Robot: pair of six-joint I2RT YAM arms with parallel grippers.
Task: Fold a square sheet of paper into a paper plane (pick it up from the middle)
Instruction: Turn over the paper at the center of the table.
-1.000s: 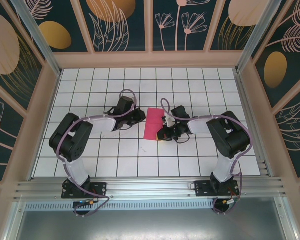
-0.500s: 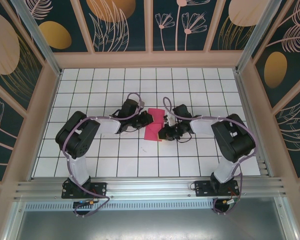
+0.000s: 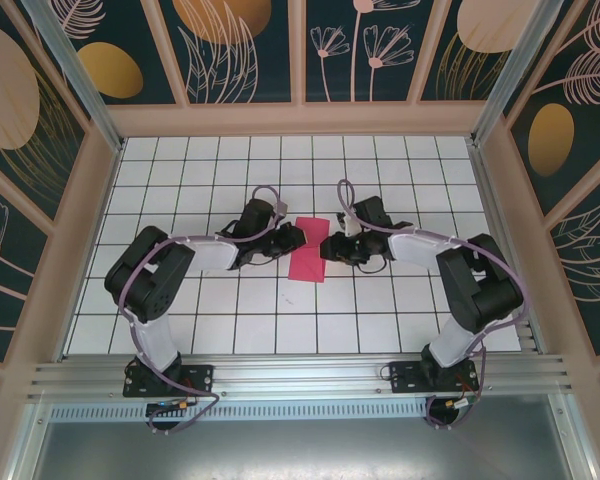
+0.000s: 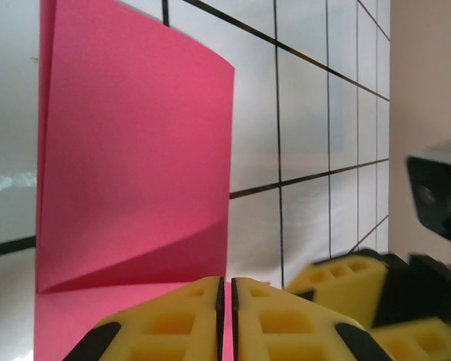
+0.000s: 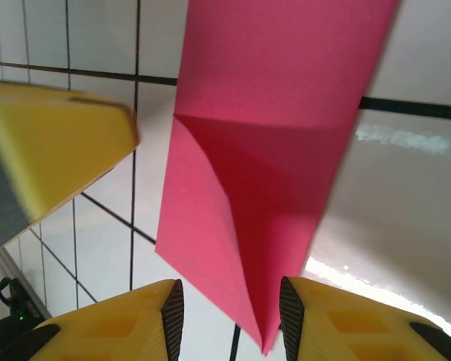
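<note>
You are looking at the square sheet of paper (image 3: 308, 252) lying mid-way on the white gridded bench (image 3: 400, 160) — thin matte magenta, creased into layers with a diagonal flap. Your left tool (image 4: 225, 297) is holding its yellow foam pads (image 4: 173, 320) nearly together, empty, above the sheet. Your right tool (image 5: 229, 320) is standing apart — the paper's pointed corner is lying between its pads.

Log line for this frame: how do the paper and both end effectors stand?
paper: folded, diagonal crease showing | left end effector: nearly shut, empty, above paper | right end effector: open, straddling paper corner
</note>
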